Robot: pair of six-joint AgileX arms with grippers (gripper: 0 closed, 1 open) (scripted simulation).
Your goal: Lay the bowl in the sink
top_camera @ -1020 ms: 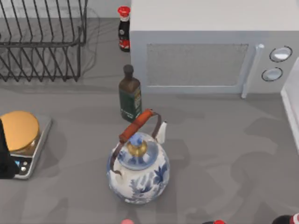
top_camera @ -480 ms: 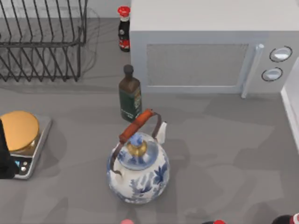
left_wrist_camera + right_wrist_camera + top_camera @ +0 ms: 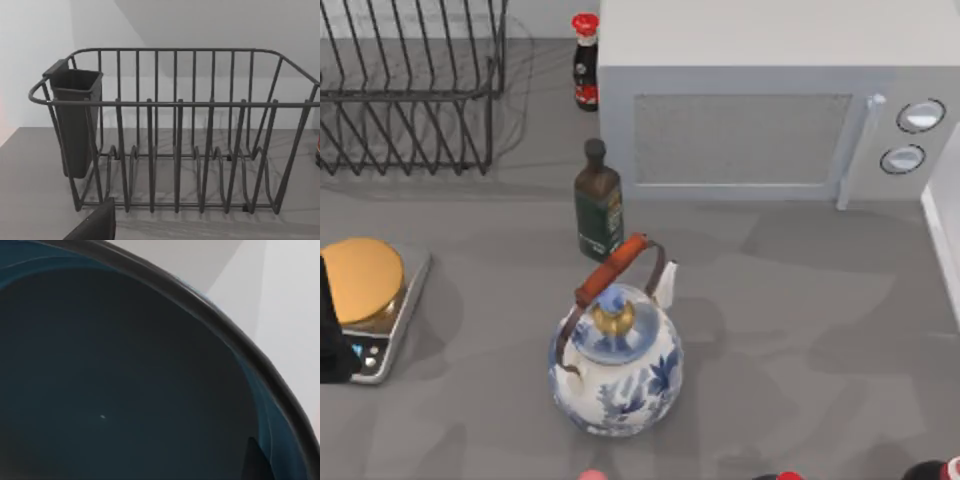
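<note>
We judge the task unfinished: the teal-blue glazed round bowl (image 3: 125, 390) sits close before our right arm's wrist camera, seemingly carried, though we cannot tell either tool's state, and no sink shows beside the grey counter (image 3: 800, 330).

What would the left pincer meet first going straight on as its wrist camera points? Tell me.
Most likely the dish rack: its front wire wall stands squarely ahead in the left wrist view, with the dark cutlery cup hung at one end. How far off it stands is unclear.
</note>
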